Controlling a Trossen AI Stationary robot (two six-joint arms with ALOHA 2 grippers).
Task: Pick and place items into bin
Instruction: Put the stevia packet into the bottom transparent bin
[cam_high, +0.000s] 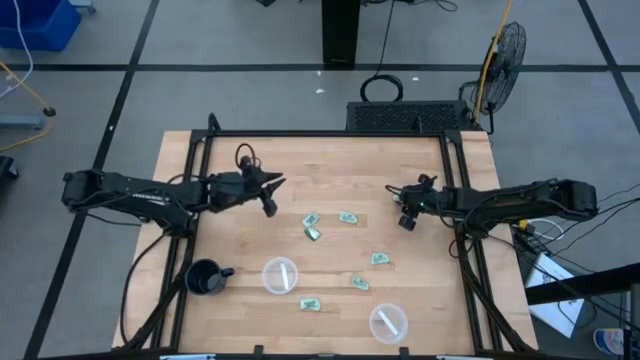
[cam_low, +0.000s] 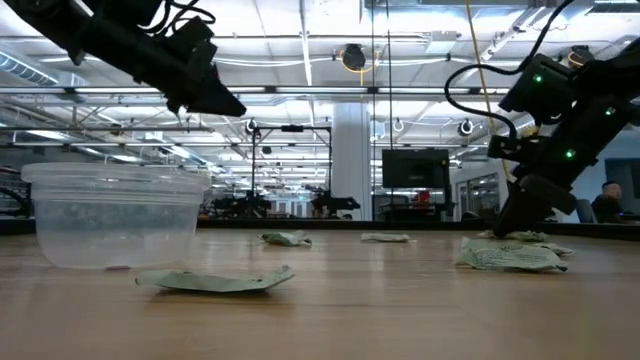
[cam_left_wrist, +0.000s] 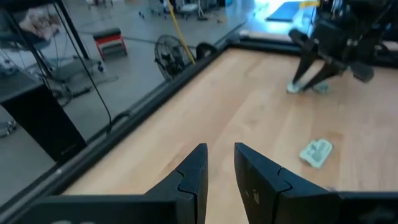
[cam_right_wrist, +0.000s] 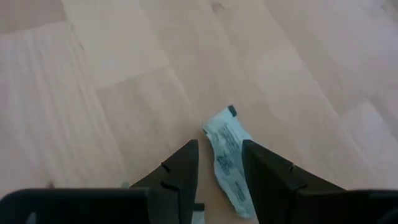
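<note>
Between the right pincer's (cam_right_wrist: 219, 171) parted dark fingers, crinkled pale packet (cam_right_wrist: 229, 158), left pincer (cam_left_wrist: 219, 165) parted, empty

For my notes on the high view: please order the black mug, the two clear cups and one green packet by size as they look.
1. Clear cups and: alike, not ranked apart.
2. Black mug: close to them, perhaps slightly smaller.
3. Green packet: clearly smallest.
</note>
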